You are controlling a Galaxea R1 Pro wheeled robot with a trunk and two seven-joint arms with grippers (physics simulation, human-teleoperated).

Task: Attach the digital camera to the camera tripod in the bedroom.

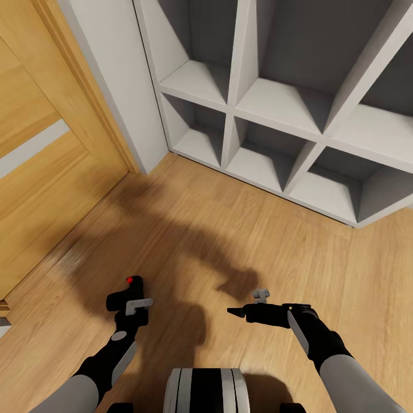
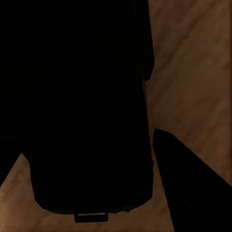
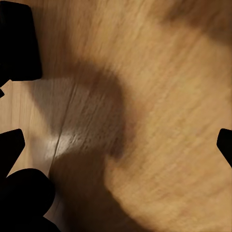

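Camera (image 1: 127,293): held in the left hand (image 1: 136,306), low over the floor (image 1: 229,229), red button up; in the left wrist view it is a big dark block (image 2: 82,106).
Left hand: closed around the camera body.
Right hand (image 1: 238,312): carries nothing; its fingers (image 3: 19,43) stand well apart over bare floor.
Tripod: no sign of it here; a door (image 1: 40,160) and grey shelf (image 1: 287,115) lie ahead.
Handling: likely rigid, compact, fairly light, smooth-sided; grip across the body, leaving the underside free for mounting.
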